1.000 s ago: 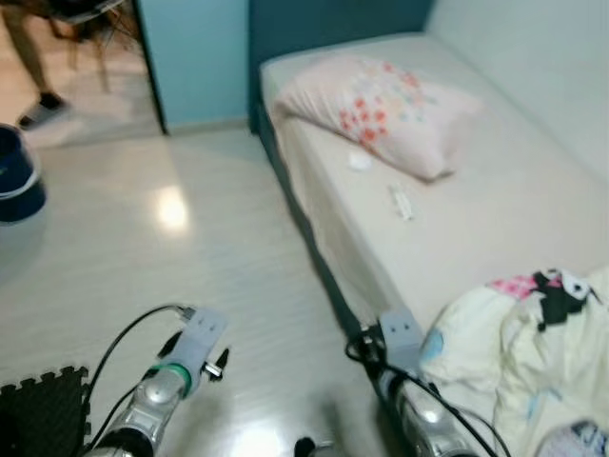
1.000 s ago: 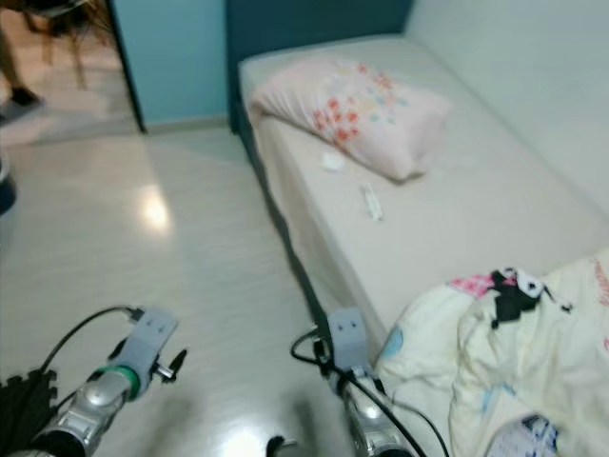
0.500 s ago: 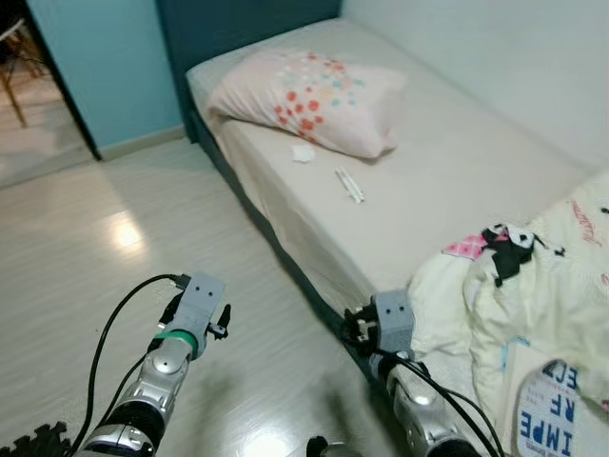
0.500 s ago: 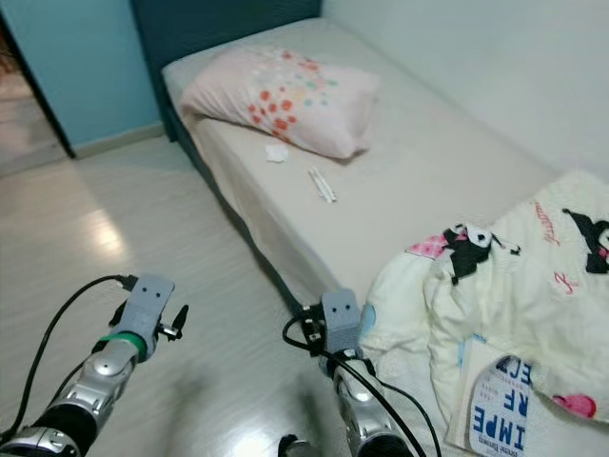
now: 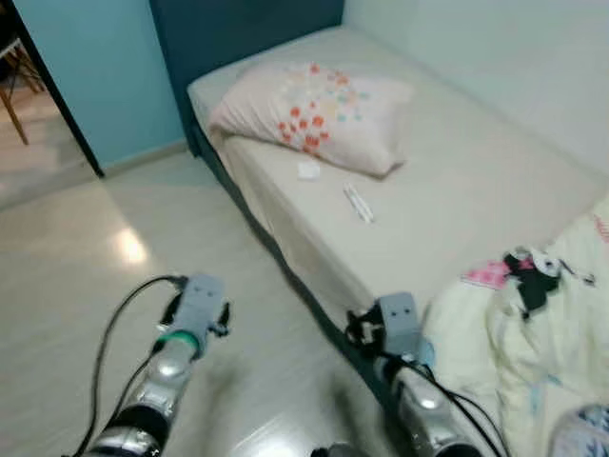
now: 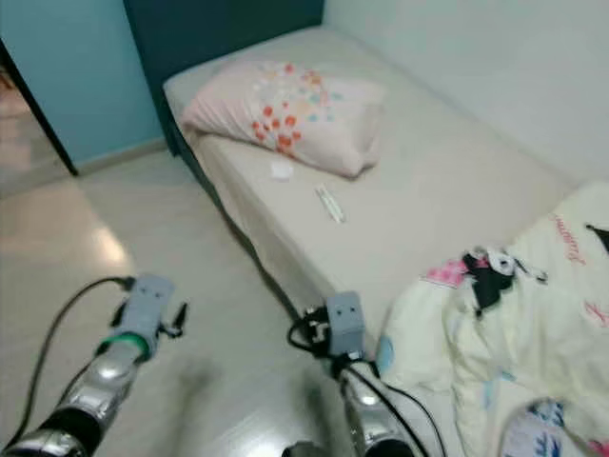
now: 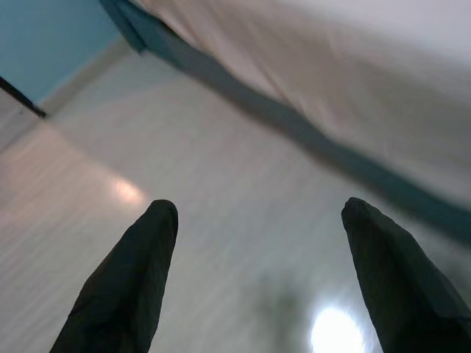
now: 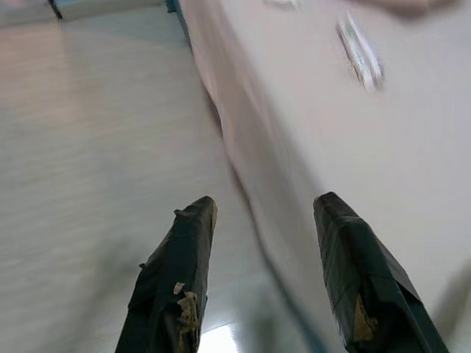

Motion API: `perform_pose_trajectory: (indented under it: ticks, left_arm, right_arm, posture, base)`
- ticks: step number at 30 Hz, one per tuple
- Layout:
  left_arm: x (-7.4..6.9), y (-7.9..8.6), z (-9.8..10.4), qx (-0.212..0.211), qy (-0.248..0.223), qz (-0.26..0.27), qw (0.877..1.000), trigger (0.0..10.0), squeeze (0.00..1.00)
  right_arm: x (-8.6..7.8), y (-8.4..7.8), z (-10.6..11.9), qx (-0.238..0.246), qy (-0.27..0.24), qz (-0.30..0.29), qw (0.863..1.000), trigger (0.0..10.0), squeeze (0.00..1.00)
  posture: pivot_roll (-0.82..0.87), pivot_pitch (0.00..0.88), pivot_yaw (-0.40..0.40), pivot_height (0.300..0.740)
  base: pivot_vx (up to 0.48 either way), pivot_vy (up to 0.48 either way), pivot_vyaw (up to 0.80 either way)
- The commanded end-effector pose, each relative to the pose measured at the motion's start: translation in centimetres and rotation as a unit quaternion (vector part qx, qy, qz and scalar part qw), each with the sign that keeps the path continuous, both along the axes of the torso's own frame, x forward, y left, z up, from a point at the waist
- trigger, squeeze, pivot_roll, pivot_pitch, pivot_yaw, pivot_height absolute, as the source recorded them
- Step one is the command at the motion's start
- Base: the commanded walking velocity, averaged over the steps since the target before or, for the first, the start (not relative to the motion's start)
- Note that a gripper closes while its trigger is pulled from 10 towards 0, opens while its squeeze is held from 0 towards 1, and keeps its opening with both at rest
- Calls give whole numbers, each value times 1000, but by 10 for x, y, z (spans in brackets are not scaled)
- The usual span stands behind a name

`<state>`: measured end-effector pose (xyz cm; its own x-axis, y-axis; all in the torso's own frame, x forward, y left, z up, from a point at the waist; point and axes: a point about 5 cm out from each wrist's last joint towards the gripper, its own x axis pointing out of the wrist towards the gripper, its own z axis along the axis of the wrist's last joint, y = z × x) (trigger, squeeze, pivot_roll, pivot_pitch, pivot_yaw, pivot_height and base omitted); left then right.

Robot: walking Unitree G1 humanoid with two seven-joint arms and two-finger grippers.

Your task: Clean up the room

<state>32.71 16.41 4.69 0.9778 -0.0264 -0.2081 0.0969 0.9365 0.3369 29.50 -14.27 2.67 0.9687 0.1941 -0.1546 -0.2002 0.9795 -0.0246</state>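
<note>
Ahead, a bed [image 5: 495,181] with a pale sheet is seen along the wall, a flowered pillow [image 5: 314,114] lying at its head. Just beside the pillow a small white scrap [image 5: 308,170] and a slim white remote-like object [image 5: 359,203] are laid on the bed. A cream cartoon-print blanket [image 5: 542,333] is bunched at the bed's foot. Both the left tool [image 7: 257,279] and the right tool [image 8: 265,272] are held apart, empty, over the floor [image 5: 114,286] beside the bed.

Silver arms [image 5: 157,381], black cables [image 5: 114,324], black jaws
</note>
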Motion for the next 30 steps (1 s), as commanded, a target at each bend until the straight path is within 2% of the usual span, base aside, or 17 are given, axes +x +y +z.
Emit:
perform_pose_trajectory:
  ticks: [1, 9, 15, 19, 30]
  left_arm:
    - [-11, 13, -15, 12, 31, 18, 999, 10000, 0]
    - [-11, 12, -15, 12, 32, 16, 999, 10000, 0]
    - [-12, 12, -15, 12, 32, 15, 999, 10000, 0]
    - [-11, 11, -15, 12, 32, 14, 999, 10000, 0]
    - [-10, 6, -15, 12, 34, 7, 999, 10000, 0]
  right_arm:
    - [-6, 8, -6, 11, 11, 9, 1000, 10000, 0]
    - [-7, 5, -8, 15, 18, 4, 1000, 10000, 0]
    - [-7, 5, -8, 18, 20, 1, 1000, 10000, 0]
    - [-7, 4, -8, 18, 19, -1, 1000, 10000, 0]
    - [-6, 2, -8, 13, 20, -4, 1000, 10000, 0]
  posture:
    - [9, 121, 24, 713]
    - [7, 122, 23, 713]
    - [7, 122, 23, 713]
    - [7, 122, 23, 713]
    - [0, 113, 27, 713]
  base:
    - [458, 0, 0]
    - [449, 0, 0]
    - [408, 0, -763]
    - [366, 0, -238]
    - [0, 0, 0]
